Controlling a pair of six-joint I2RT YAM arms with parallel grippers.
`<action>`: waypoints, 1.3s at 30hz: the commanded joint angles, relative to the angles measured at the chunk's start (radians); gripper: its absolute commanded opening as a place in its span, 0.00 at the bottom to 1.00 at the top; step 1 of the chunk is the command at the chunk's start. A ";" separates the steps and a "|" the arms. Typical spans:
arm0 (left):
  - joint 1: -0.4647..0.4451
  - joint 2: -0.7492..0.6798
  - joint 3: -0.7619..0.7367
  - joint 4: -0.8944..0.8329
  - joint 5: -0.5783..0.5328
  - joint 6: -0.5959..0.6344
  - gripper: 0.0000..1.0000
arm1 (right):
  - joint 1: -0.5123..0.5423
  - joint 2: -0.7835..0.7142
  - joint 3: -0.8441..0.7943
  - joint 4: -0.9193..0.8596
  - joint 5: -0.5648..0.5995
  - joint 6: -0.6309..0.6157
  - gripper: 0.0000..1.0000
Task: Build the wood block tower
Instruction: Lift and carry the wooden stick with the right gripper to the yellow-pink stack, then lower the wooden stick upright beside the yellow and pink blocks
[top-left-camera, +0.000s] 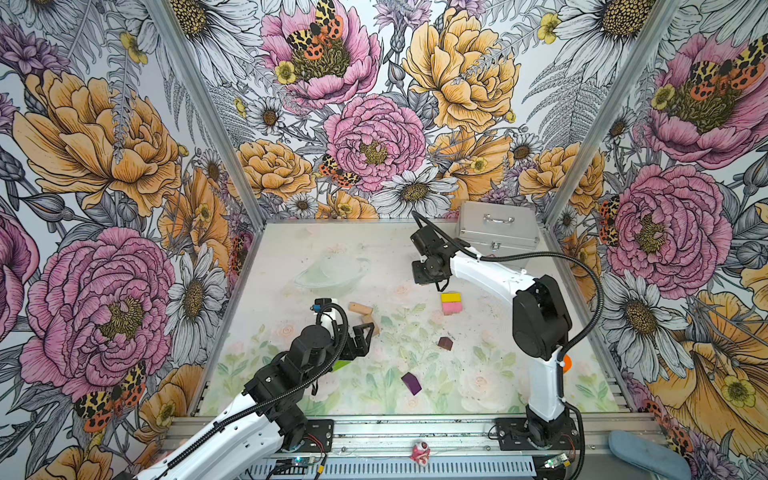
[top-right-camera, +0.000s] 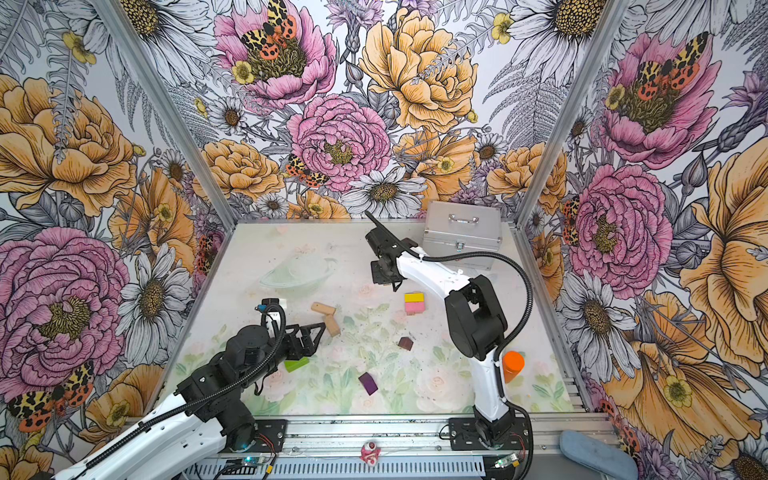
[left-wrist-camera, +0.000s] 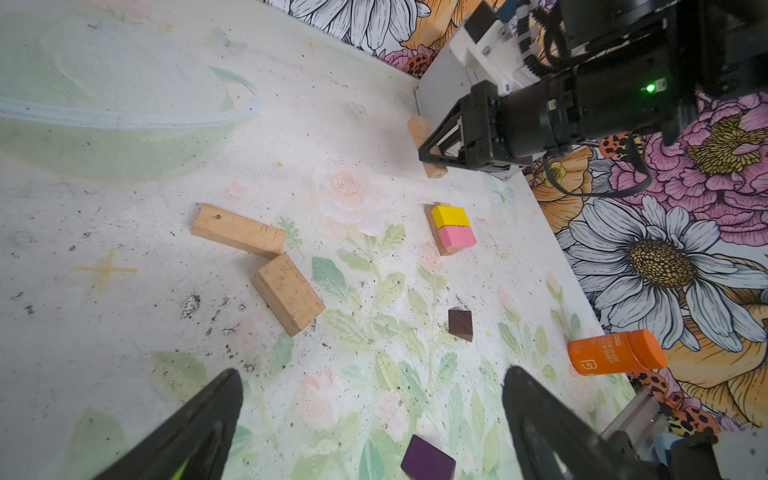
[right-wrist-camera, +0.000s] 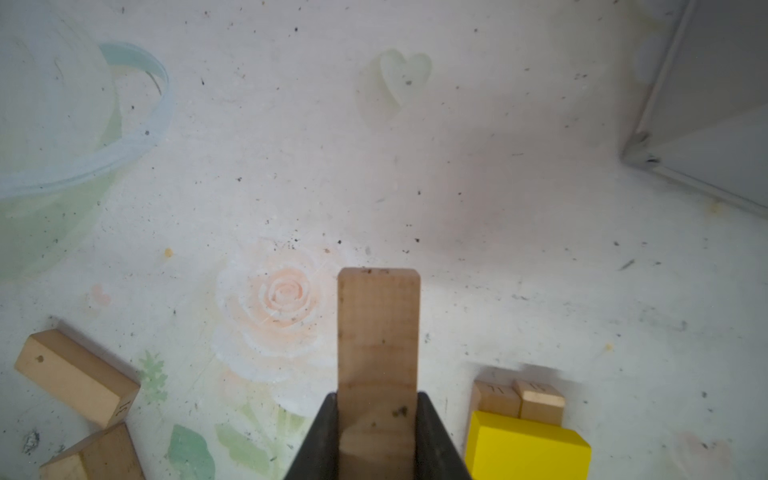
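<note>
Where flowered walls (top-left-camera: 124, 166) enclose a flowered table (top-left-camera: 291, 249), both top views show the left gripper (top-left-camera: 362, 337) spread wide, empty, near two loose tan blocks (top-left-camera: 360, 308); one brown block (top-left-camera: 445, 343), one purple block (top-left-camera: 411, 383) and one green block (top-right-camera: 296, 364) lie apart. Left wrist view: the tower (left-wrist-camera: 453, 228), yellow and pink over tan, stands beside the right gripper (left-wrist-camera: 430, 160). Right wrist view: its jaws clamp a third tan block (right-wrist-camera: 377, 332).

In a top view the left arm (top-left-camera: 307, 354) covers most of the green block (top-left-camera: 343, 365), and the right arm (top-left-camera: 544, 374) hides all but a sliver of the orange bottle (top-left-camera: 567, 363). In the left wrist view the purple block (left-wrist-camera: 428, 462) runs off the bottom edge. In the right wrist view the frame cuts the yellow block (right-wrist-camera: 528, 451) and the silver case (right-wrist-camera: 715, 104).
</note>
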 joint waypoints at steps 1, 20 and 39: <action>-0.014 -0.005 0.018 -0.006 -0.004 -0.010 0.99 | -0.016 -0.106 -0.069 0.008 0.060 0.005 0.26; -0.254 0.149 0.065 0.047 -0.186 -0.060 0.98 | -0.043 -0.353 -0.471 0.145 0.071 0.030 0.26; -0.302 0.205 0.061 0.073 -0.241 -0.065 0.99 | -0.047 -0.288 -0.501 0.207 0.020 0.053 0.26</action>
